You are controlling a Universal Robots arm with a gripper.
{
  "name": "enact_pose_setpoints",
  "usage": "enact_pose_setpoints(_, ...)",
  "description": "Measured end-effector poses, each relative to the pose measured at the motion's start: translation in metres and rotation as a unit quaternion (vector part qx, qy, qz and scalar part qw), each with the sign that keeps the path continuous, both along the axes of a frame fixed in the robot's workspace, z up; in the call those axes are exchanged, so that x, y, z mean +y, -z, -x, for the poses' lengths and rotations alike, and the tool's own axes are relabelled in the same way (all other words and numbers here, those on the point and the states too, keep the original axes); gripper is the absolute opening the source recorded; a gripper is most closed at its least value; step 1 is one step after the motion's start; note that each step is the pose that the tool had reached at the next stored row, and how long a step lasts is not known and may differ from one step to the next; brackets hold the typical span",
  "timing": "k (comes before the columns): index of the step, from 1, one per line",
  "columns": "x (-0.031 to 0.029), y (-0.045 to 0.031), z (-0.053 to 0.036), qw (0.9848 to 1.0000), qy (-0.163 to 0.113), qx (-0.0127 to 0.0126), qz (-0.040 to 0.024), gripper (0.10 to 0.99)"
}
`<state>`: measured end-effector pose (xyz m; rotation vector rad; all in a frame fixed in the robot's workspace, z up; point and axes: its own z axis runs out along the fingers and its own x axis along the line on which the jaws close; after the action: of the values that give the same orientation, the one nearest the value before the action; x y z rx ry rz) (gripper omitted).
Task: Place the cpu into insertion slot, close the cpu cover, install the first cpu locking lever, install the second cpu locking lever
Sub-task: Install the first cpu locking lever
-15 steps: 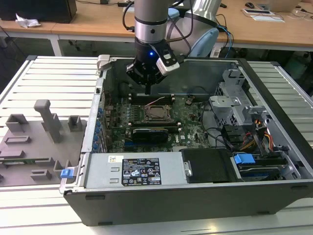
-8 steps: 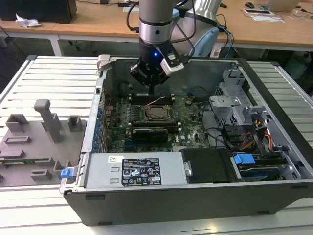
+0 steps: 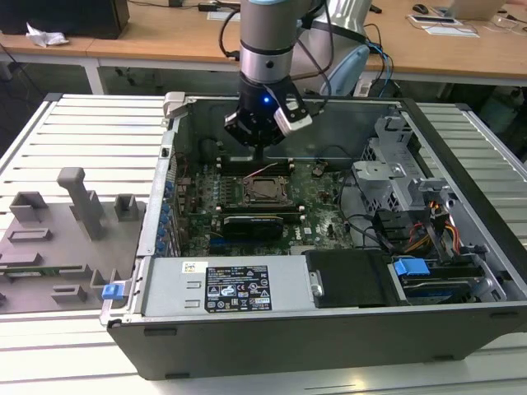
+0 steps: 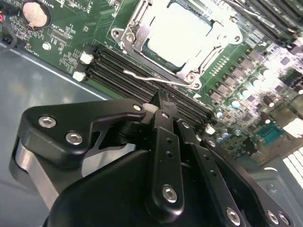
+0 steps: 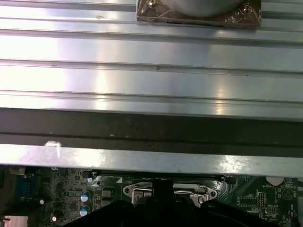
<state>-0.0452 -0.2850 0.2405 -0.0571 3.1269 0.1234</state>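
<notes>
Arm comes straight down, wrist vertical, blue light glowing on it. The gripper (image 3: 260,153) points down too, black fingers (image 4: 163,142) pinched together with nothing between them.

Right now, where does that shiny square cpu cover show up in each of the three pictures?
Exterior view: cpu cover at mid-board, inside the open computer case.
Second wrist view: cpu cover framing the pale cpu.
First wrist view: a silvery strip, probably its edge.
Shared landmark: the green circuit board around it.
</notes>
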Motion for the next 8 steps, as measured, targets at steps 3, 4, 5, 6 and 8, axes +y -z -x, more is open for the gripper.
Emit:
enact_pose_setpoints(3,0.0000,0.0047,-0.0020,1.0000,-0.001,0.0000,-0.0002,0.106)
enact_pose_setpoints(4,0.0000,0.0053,-0.0026,1.0000,-0.002,0.0000,-0.0004,0.106)
enact_pose_setpoints(5,0.0000,0.0060,-0.0033,1.0000,-0.003,0.0000,-0.0007,0.106)
enact_pose_setpoints(6,0.0000,0.0066,-0.0038,1.0000,-0.005,0.0000,-0.0008,0.106)
enact_pose_setpoints(8,0.0000,0.0074,-0.0041,0.9999,-0.016,-0.0005,-0.0008,0.106)
